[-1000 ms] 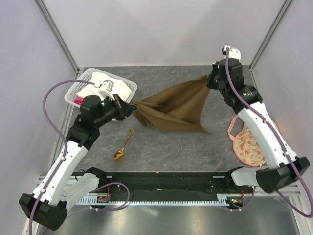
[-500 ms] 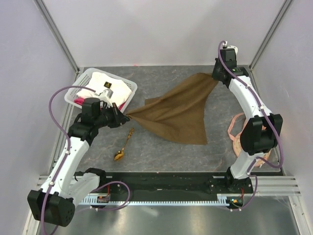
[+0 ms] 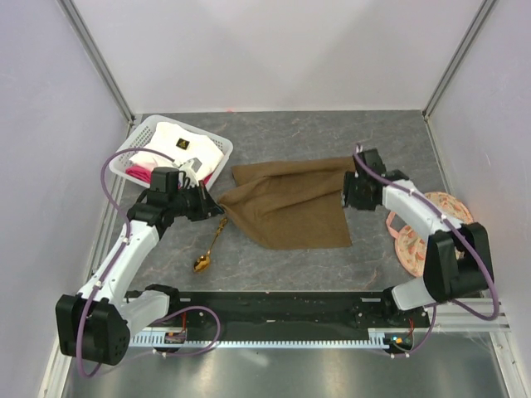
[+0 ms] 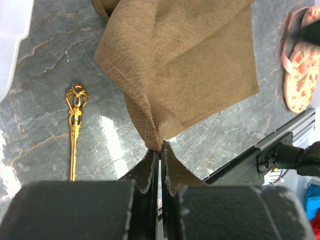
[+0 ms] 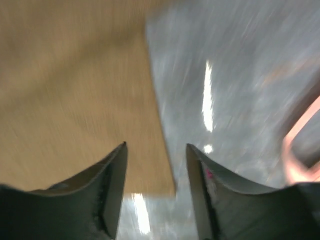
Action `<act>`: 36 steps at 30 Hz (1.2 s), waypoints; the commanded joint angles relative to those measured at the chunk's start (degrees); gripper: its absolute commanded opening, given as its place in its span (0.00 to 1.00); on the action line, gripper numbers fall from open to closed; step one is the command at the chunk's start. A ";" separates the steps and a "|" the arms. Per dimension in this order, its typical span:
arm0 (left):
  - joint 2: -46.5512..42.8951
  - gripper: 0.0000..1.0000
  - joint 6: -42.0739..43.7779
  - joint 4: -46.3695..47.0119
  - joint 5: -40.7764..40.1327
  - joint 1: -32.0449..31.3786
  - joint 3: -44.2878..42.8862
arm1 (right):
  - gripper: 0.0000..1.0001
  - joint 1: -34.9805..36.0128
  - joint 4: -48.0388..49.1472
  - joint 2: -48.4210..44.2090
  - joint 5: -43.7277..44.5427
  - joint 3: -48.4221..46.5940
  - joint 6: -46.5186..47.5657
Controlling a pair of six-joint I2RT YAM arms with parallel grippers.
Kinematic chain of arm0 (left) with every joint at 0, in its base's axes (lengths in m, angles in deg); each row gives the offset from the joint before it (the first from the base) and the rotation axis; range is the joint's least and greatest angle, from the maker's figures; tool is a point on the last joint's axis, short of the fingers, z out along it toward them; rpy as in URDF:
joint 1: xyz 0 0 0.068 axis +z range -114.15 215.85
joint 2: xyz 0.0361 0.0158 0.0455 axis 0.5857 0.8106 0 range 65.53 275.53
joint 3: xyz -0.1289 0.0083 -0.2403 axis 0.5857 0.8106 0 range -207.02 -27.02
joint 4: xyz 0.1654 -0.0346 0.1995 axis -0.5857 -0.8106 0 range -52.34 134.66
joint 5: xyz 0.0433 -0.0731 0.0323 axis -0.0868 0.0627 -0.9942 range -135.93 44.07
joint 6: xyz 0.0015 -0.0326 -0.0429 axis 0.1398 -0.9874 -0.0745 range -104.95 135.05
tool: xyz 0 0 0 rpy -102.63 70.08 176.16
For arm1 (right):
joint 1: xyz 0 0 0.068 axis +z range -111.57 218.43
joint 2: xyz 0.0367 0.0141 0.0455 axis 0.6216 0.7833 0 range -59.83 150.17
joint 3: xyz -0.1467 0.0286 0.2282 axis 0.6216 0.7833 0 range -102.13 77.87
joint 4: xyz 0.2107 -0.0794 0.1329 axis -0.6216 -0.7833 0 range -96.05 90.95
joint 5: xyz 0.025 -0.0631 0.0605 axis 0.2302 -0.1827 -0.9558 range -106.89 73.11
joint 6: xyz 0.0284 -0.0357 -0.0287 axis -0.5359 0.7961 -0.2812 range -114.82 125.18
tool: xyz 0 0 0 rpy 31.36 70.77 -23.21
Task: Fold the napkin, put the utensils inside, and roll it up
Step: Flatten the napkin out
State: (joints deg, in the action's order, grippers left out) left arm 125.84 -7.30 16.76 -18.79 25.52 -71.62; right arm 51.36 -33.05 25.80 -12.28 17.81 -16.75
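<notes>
Two hands work the cloth. Far left sits a white basket [image 3: 131, 143] w/ a white cloth [image 3: 178, 137] in it, not part of the job. Next, the left hand [image 4: 160, 152] is shut tight on one corner of the napkin [image 3: 290, 207], low over the counter [image 3: 290, 133]. The gold spoon [image 3: 211, 243] lies just beside that corner, not touched.

A sec ago the napkin hung in the air, pulled long btw both hands. Now it lies mostly flat in the middle of the counter. At its right edge the right hand [image 5: 156, 147] has its fingers wide apart & holds nothing, so it let go. Far right is a round flower-print cloth [image 3: 427, 240].

So the fold is still to come. The spoon prob goes in after that.
</notes>
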 commanded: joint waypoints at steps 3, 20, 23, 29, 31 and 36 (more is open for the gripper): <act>1.65 0.02 4.24 2.94 3.45 0.40 -0.75 | 0.50 6.40 -4.93 -9.94 2.15 10.11 -6.89; 1.65 0.02 4.33 4.34 3.98 0.40 0.74 | 0.44 7.20 0.68 -10.48 -1.79 20.24 -11.11; 1.65 0.02 4.24 4.35 3.98 0.40 0.83 | 0.43 7.20 1.65 -9.34 -1.70 20.41 -11.29; 1.82 0.02 4.33 4.52 3.98 0.40 0.74 | 0.42 7.37 2.01 -7.40 -0.56 20.85 -11.38; 1.91 0.02 4.24 4.52 4.06 0.40 0.83 | 0.40 7.72 1.74 -7.40 -0.12 20.94 -11.55; 1.91 0.02 4.16 4.52 4.06 0.40 0.66 | 0.39 8.43 1.04 -7.05 1.20 21.38 -12.43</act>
State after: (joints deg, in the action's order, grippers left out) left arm 127.75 -5.05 19.40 -15.75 25.61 -70.72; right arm 59.10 -32.24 18.30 -13.03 38.51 -27.70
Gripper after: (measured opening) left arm 0.033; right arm 0.396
